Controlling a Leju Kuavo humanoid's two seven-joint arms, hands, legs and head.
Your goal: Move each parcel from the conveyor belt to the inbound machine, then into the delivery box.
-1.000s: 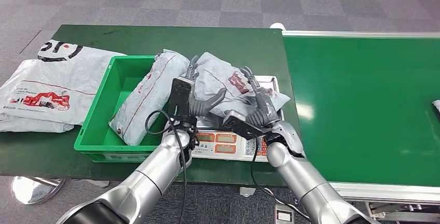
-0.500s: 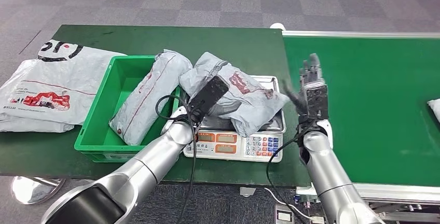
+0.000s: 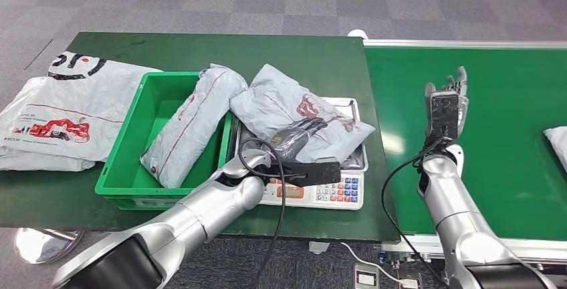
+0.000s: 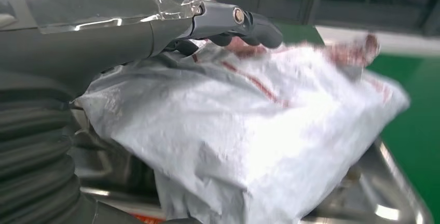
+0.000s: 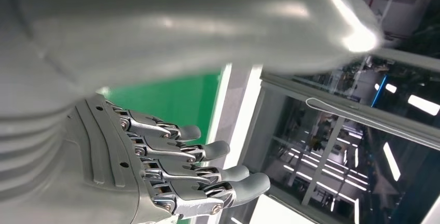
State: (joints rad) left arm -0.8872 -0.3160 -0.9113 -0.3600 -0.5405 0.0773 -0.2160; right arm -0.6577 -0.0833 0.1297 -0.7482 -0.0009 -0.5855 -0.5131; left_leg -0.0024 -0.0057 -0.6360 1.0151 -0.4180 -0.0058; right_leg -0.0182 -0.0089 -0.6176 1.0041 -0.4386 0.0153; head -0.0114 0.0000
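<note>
A grey parcel (image 3: 294,114) with red print lies crumpled across the steel pan of the inbound machine (image 3: 348,162), a counter scale with orange displays and a keypad, on the dark green table (image 3: 200,51). The robot's left hand (image 3: 299,135) reaches in from the near side, its fingers (image 3: 309,126) lying on the parcel's near edge; in the left wrist view the fingers reach over the top of the bag (image 4: 249,130), but the hand is open and not gripping it. The right hand (image 3: 446,105) is raised over the conveyor belt (image 3: 508,102), well apart from the scale, fingers (image 5: 207,175) straight and slightly spread, holding nothing. Just left of the scale, the green delivery box (image 3: 127,148) holds a second parcel (image 3: 190,125) leaning against its wall nearest the scale. Another parcel (image 3: 556,142) shows at the belt's right edge, and flat printed bags (image 3: 63,115) lie at the table's left end.
</note>
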